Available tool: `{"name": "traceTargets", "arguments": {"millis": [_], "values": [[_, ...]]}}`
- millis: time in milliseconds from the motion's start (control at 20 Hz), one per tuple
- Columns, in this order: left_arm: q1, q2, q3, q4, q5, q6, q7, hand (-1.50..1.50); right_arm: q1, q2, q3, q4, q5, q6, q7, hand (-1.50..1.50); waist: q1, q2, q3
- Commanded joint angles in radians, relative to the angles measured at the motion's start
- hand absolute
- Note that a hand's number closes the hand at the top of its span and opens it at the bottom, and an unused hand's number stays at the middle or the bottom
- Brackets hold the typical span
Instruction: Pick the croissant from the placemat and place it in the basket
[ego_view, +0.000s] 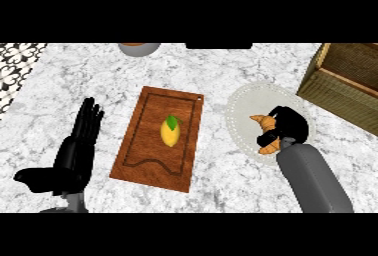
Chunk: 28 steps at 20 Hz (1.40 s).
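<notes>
A golden-brown croissant (263, 123) lies on a pale oval placemat (247, 102) right of centre. My right hand (289, 125) lies over the croissant with its fingers and thumb curled round it, hiding its middle; both ends still show. The woven basket (347, 82) stands at the right edge, just beyond the placemat. My left hand (77, 145) rests open on the counter at the left, fingers straight and pointing away from me.
A brown wooden cutting board (140, 160) lies in the middle with a yellow lemon (170, 131) on it. A grey bowl (138, 48) shows at the counter's far edge. A patterned tile strip (16, 62) runs along the far left.
</notes>
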Motion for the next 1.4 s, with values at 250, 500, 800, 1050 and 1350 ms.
{"name": "traceTargets", "arguments": {"millis": [250,500,800,1050,1350], "values": [[-0.088,0.010,0.030,0.041,0.019,-0.024,0.039,0.00,-0.295,0.028,-0.040,0.368,0.057,-0.038,-0.062,1.50,0.034,0.020,0.009],[-0.094,-0.002,0.019,0.087,0.008,-0.037,-0.031,0.00,-0.451,0.045,-0.087,0.557,0.058,-0.116,-0.129,1.50,0.052,0.031,0.009],[-0.108,-0.001,0.022,0.076,0.010,-0.035,0.006,0.00,-0.538,0.024,-0.095,0.617,0.105,-0.284,-0.155,1.50,0.046,0.029,0.009],[-0.015,0.017,0.021,-0.015,0.015,-0.041,0.025,0.00,-0.539,0.103,-0.135,0.485,0.054,-0.435,-0.155,1.50,0.020,0.009,0.009],[0.014,0.013,0.036,-0.004,0.011,-0.028,0.014,0.00,-0.626,0.077,-0.140,0.256,0.029,-0.437,-0.139,1.50,-0.013,-0.004,0.008]]}}
